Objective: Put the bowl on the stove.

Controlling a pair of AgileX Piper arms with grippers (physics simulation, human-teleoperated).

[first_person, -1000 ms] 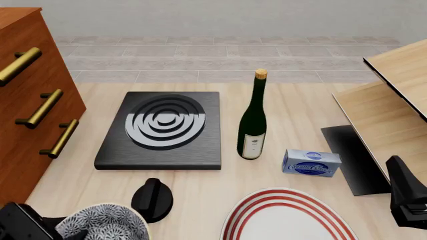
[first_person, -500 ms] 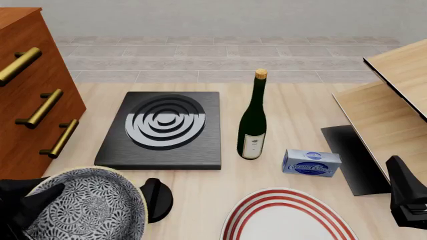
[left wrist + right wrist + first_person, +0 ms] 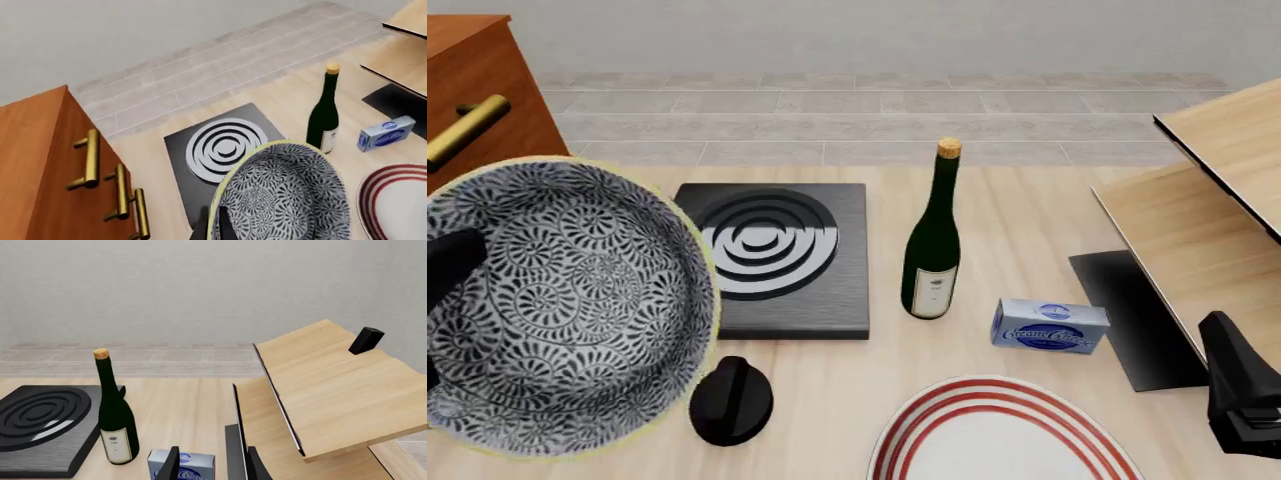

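While the left tool [image 3: 438,300] grips it, the bowl [image 3: 561,305] (tilted) hangs above the table.

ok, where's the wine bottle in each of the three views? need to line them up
Front view: the wine bottle stands upright mid-table, just right of the stove.
Left wrist view: the bottle is upright beyond the held bowl, beside the stove.
Right wrist view: the bottle stands beside the stove, with the blue box nearer.
Shared landmark: the stove's burner rings.
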